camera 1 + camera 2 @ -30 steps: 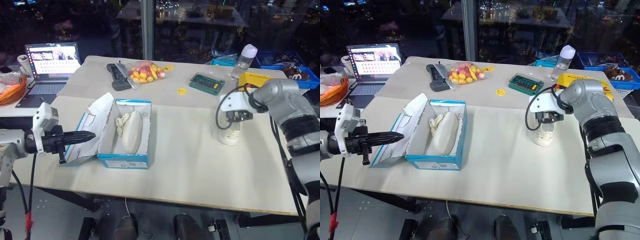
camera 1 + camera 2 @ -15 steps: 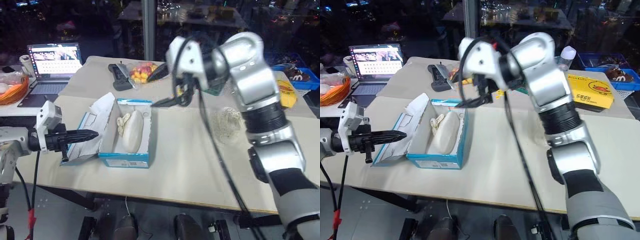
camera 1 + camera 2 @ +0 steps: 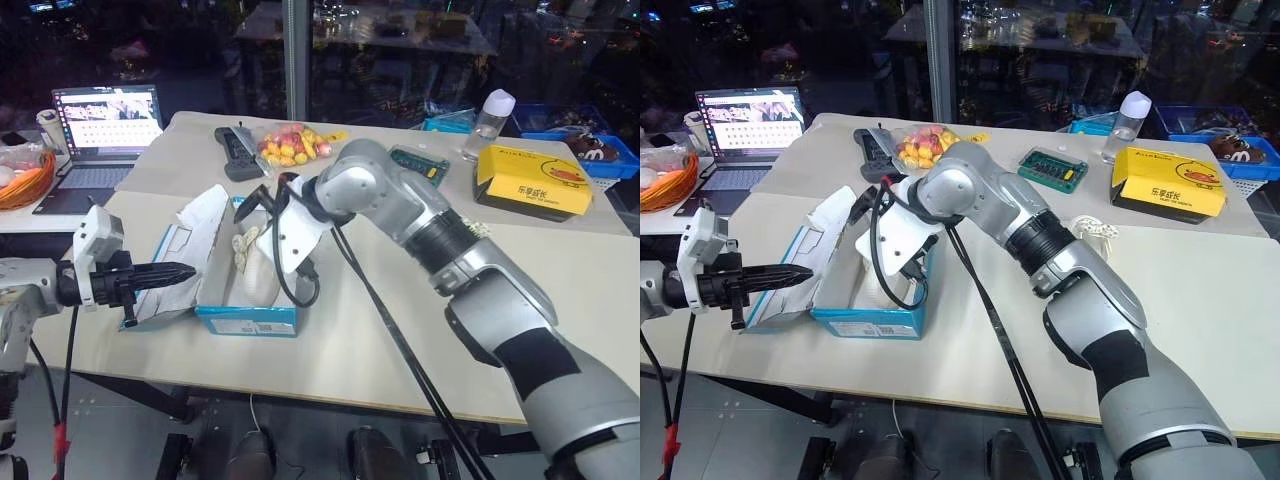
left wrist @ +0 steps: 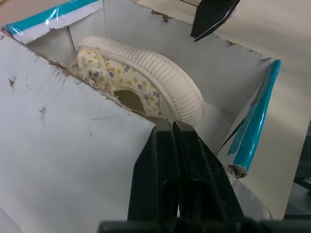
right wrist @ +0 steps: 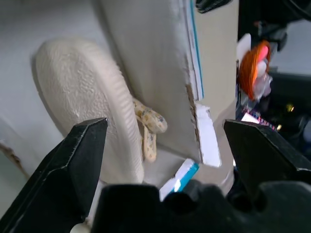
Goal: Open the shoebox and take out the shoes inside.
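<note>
Reaching in from the near left, the left gripper (image 3: 185, 270) is seen with its two black fingers pressed together and nothing between them, its tip at the white inner face of the folded-back lid (image 3: 200, 225). Just past it the shoebox (image 3: 247, 318) is found open on the cream table (image 3: 400, 330), near the front edge, its blue front wall toward the robot and its white inside exposed. One shoe (image 4: 146, 73) is lying on its side in the box, ribbed cream sole outward, a floral-patterned upper visible around its opening. The right gripper (image 5: 167, 145) is held over the open box with its fingers spread wide and nothing between them; from the right wrist view the sole of the shoe (image 5: 82, 97) is framed between the two fingers, not touched. Farther right on the table, well apart from the box, the second shoe (image 3: 1095, 232) is lying by itself. Beyond, on the far half of the table, a bag of toy fruit (image 3: 290, 143), a black device (image 3: 236, 152), a green case (image 3: 425, 160), a clear bottle (image 3: 490, 120) and a yellow duck box (image 3: 535, 178) are noted. An open laptop (image 3: 100, 130) is seen at far left.
</note>
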